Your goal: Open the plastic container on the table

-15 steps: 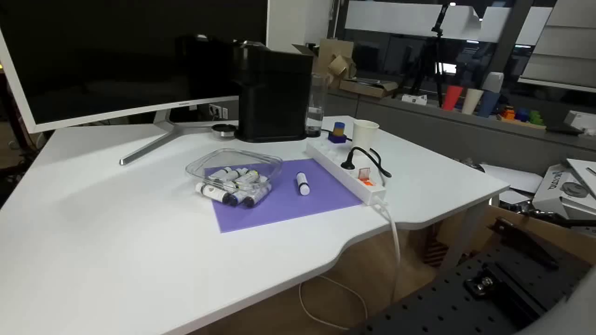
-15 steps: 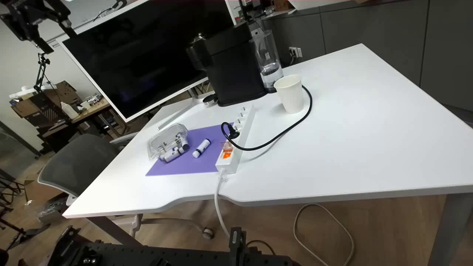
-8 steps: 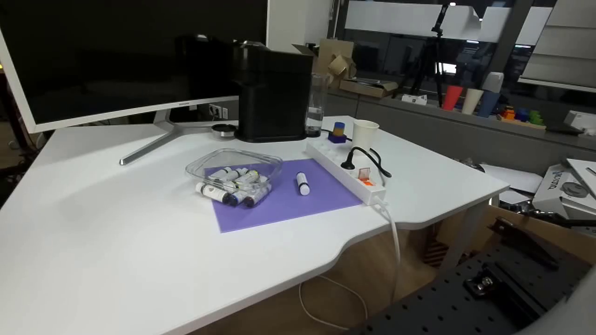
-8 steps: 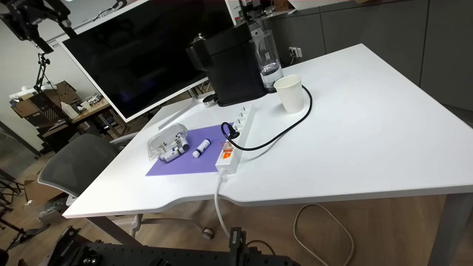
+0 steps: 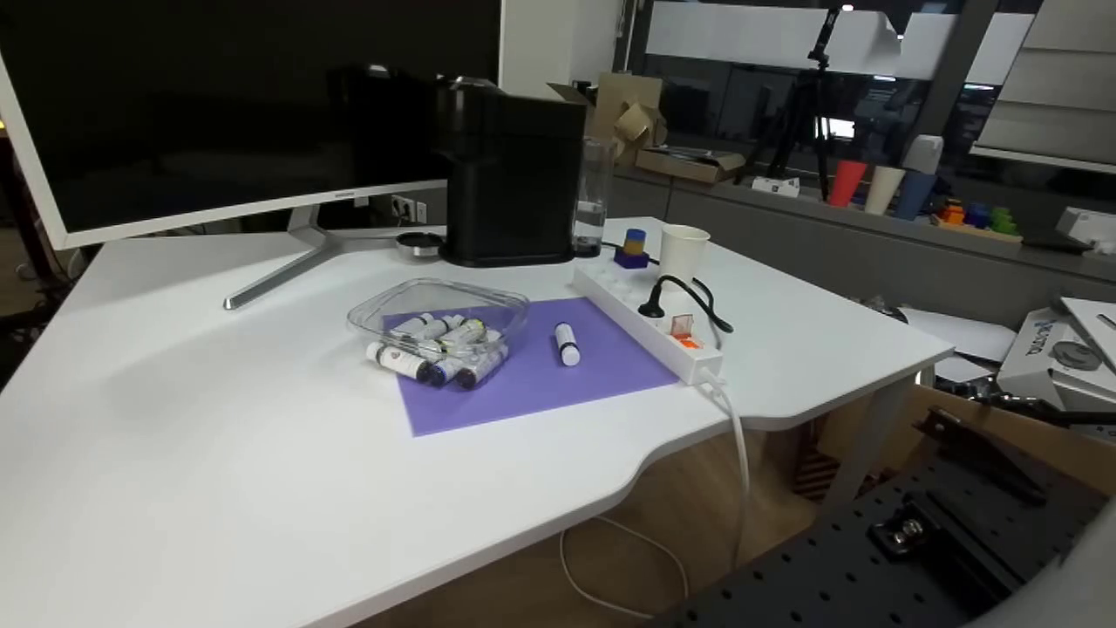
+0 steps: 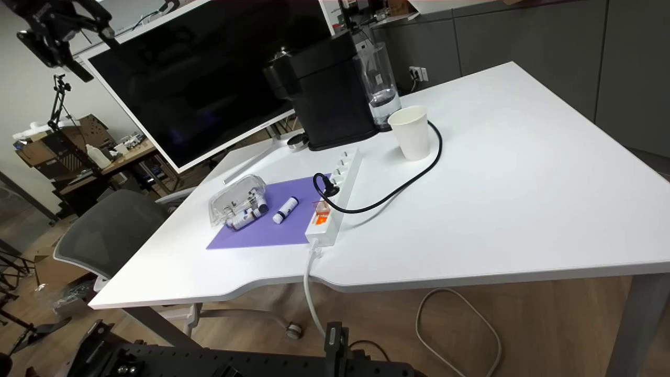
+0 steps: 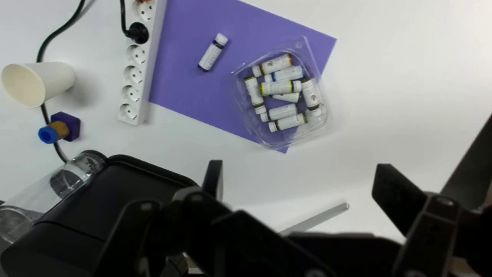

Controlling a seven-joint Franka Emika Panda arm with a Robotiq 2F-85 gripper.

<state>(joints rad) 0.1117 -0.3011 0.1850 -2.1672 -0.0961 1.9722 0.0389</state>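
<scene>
Approach: black 2-finger gripper (image 7: 299, 176) empty, well above low, rounded, see-through plastic tub (image 7: 316, 124).
Fingers spread wide, nothing between them. I'd centre over tub, come down slow, pinch only a rim edge, then peel up gently; thin plastic probably flexes, a tilt could spill it. Can't tell if a lid is on. Tub lies partly on purple rectangular mat (image 7: 200, 96), partly on smooth white desk top (image 7: 392, 84). In it: 8 white cylindrical vials (image 7: 280, 88) visible, jumbled. 1 loose white vial with dark bands (image 7: 212, 54) on the mat, apart. Farther, in an exterior view: white paper cup (image 6: 411, 133) upright, no contents seen; behind it clear cylindrical tank (image 6: 383, 102), some clear liquid low down.
</scene>
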